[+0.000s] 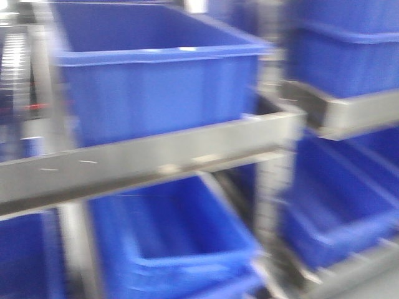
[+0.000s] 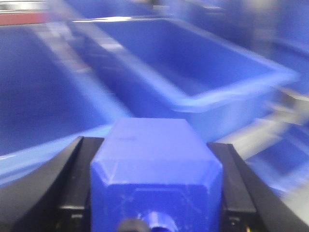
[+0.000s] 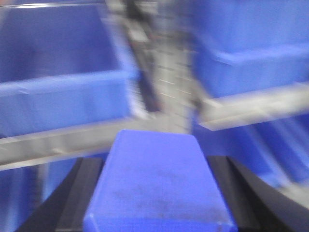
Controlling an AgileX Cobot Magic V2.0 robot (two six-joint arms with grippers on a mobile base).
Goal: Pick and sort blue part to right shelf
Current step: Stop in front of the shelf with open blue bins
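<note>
Every view is smeared by motion. In the left wrist view my left gripper (image 2: pixel 153 145) is shut on the blue part (image 2: pixel 154 164), a squat solid-blue block with bevelled corners and a small nub facing the camera. Black fingers (image 2: pixel 72 179) press both its sides. My right gripper (image 3: pixel 154 166) is shut on another solid-blue block (image 3: pixel 157 188); its flat face shows and its top is hidden. The right shelf's steel rail (image 1: pixel 349 115) crosses the front view at right, and again shows as the rail (image 3: pixel 251 108) ahead of the right gripper. Neither gripper appears in the front view.
Large open blue crates sit on the racks: one at upper centre (image 1: pixel 156 68), one below (image 1: pixel 181 243), others at right (image 1: pixel 343 56). A steel front rail (image 1: pixel 156 156) runs across the middle. A crate (image 2: pixel 193 72) lies beyond the left gripper, another crate (image 3: pixel 63 87) is upper left in the right wrist view.
</note>
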